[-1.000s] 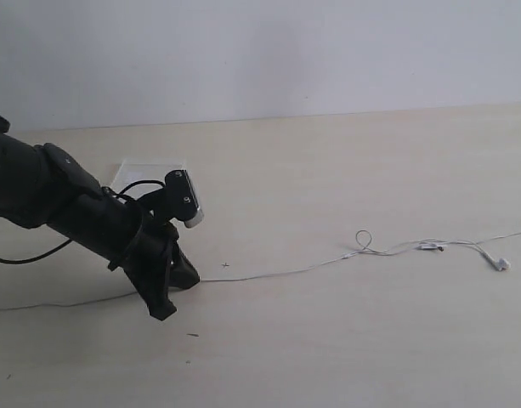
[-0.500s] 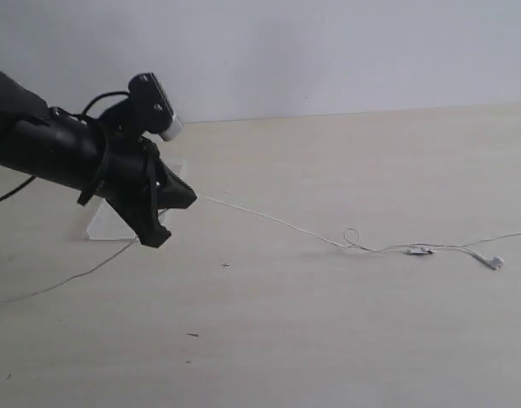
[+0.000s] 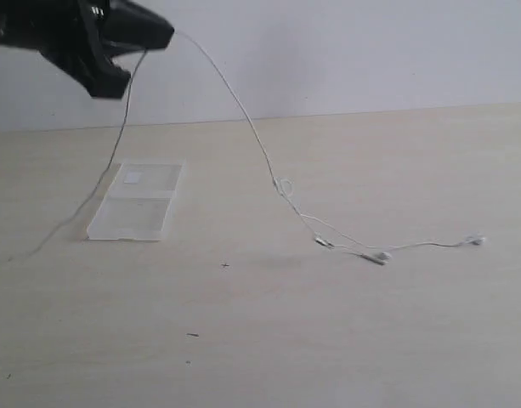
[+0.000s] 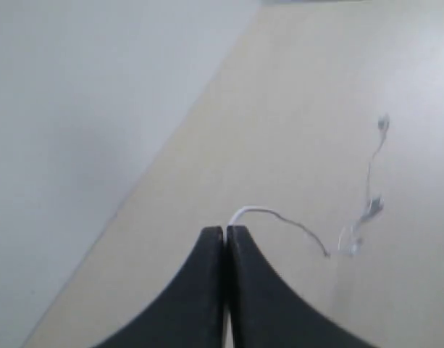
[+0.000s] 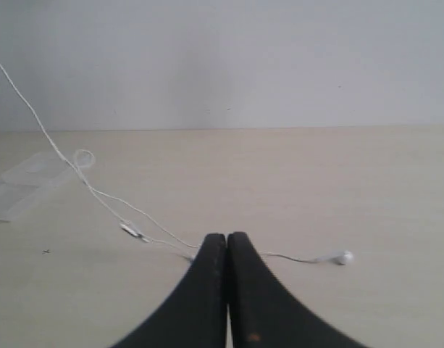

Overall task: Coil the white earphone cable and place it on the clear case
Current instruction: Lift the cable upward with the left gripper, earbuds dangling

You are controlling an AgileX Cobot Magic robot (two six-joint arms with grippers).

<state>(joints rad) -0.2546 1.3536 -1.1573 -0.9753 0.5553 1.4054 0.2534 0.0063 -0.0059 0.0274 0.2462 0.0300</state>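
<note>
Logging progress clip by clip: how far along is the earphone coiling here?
Done: the left tool is shut on the white earphone cable, held high above the table. In hand: the cable hangs down both sides, earbuds on the table. Left: no coil formed, nothing placed on the clear case, the right tool shut, empty.

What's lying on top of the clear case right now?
Nothing lies on the case; only its label shows. The cable hangs from the left gripper, passing beside it.
</note>
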